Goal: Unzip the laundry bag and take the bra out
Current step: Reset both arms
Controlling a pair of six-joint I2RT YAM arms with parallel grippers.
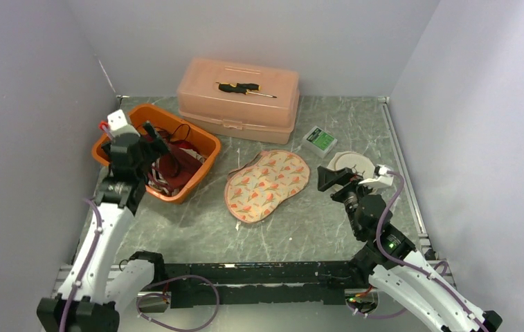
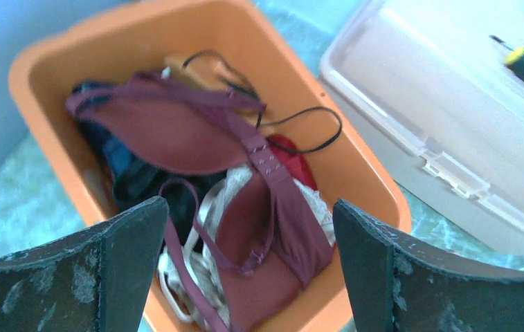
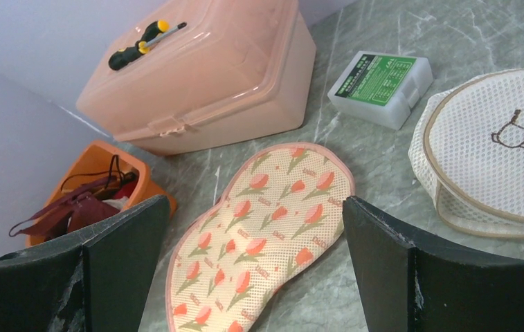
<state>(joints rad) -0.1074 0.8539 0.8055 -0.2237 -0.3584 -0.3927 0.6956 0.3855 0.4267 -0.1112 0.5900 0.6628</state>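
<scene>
The laundry bag (image 1: 267,185) is a flat, bean-shaped mesh pouch printed with orange tulips, lying mid-table; its zip does not show. In the right wrist view the laundry bag (image 3: 266,228) lies below and ahead of my right gripper (image 3: 250,207), which hovers open and empty. From above, the right gripper (image 1: 333,180) is just right of the pouch. A maroon bra (image 2: 176,131) lies on top of other garments in the orange bin (image 2: 37,62). My left gripper (image 2: 248,228) hangs open above that pile, holding nothing. Seen from the top, the left gripper (image 1: 154,137) is over the bra (image 1: 169,166).
The orange bin (image 1: 176,114) stands at the left. A pink lidded box (image 1: 238,93) with a screwdriver (image 1: 244,88) on it is at the back. A small green-labelled box (image 1: 320,140) and a round white mesh bag (image 1: 351,163) lie at the right.
</scene>
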